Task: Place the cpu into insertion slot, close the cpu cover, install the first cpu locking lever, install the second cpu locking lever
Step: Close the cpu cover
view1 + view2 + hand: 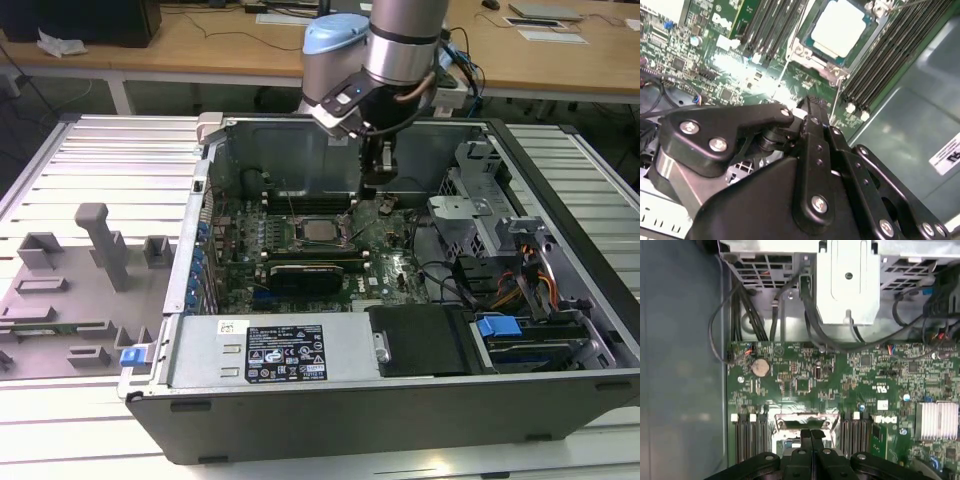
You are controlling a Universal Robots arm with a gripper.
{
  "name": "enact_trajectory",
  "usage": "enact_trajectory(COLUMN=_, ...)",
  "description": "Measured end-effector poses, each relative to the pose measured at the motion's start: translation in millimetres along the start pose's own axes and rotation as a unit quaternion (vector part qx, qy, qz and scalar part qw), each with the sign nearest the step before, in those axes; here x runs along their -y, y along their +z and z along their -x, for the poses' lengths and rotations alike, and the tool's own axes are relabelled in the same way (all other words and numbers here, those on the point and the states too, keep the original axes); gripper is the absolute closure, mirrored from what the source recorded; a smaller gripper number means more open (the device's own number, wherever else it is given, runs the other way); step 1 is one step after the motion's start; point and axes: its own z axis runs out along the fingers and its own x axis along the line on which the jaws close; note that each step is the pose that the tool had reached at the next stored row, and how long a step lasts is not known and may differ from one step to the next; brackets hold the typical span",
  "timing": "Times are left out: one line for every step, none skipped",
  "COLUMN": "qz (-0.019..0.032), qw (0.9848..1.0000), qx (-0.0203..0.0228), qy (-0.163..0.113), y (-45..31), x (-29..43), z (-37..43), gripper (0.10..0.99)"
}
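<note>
Slatted metal table (90, 160), wooden desks (200, 45) behind; closed claw (376, 186) near cpu (322, 228).

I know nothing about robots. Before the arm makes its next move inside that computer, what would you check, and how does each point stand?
1. cpu seated flat in the insertion slot: ok.
2. cpu cover lying down around the chip: ok, as far as the second wrist view shows.
3. Both locking levers latched: cannot tell.
4. pincer empty: ok, shut on nothing.
5. Pincer lifted off the motherboard: cannot tell.
</note>
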Motion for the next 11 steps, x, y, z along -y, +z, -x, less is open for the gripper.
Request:
enact_trajectory(qz=-0.0044, qw=1.0000, qx=0.0000, qy=0.000, y=-0.2, x=-3.5, z=0.1, gripper=0.980)
enact_trajectory(qz=-0.0088, qw=1.0000, qx=0.0001, qy=0.000, y=-0.4, x=-7.3, z=0.1, gripper=0.980)
enact_trajectory(qz=-0.0162, qw=0.9999, qx=0.0000, qy=0.000, y=-0.6, x=-13.5, z=0.1, gripper=0.980)
enact_trajectory(qz=-0.0213, qw=0.9998, qx=0.0000, qy=-0.001, y=-0.8, x=-17.8, z=0.1, gripper=0.980)
enact_trajectory(qz=-0.0255, qw=0.9997, qx=0.0000, qy=-0.001, y=-1.0, x=-21.0, z=0.1, gripper=0.980)
enact_trajectory(qz=-0.0286, qw=0.9996, qx=0.0000, qy=-0.001, y=-0.9, x=-23.3, z=0.1, gripper=0.980)
enact_trajectory(qz=-0.0285, qw=0.9996, qx=0.0000, qy=-0.001, y=-0.7, x=-23.6, z=0.0, gripper=0.980)
enact_trajectory(qz=-0.0276, qw=0.9996, qx=0.0002, qy=-0.003, y=0.8, x=-23.6, z=0.1, gripper=0.980)
enact_trajectory(qz=-0.0235, qw=0.9997, qx=0.0005, qy=-0.006, y=2.1, x=-23.7, z=0.0, gripper=0.980)
enact_trajectory(qz=-0.0192, qw=0.9998, qx=0.0007, qy=-0.009, y=2.8, x=-23.7, z=0.0, gripper=0.980)
enact_trajectory(qz=-0.0139, qw=0.9998, qx=0.0009, qy=-0.012, y=3.4, x=-23.7, z=0.0, gripper=0.980)
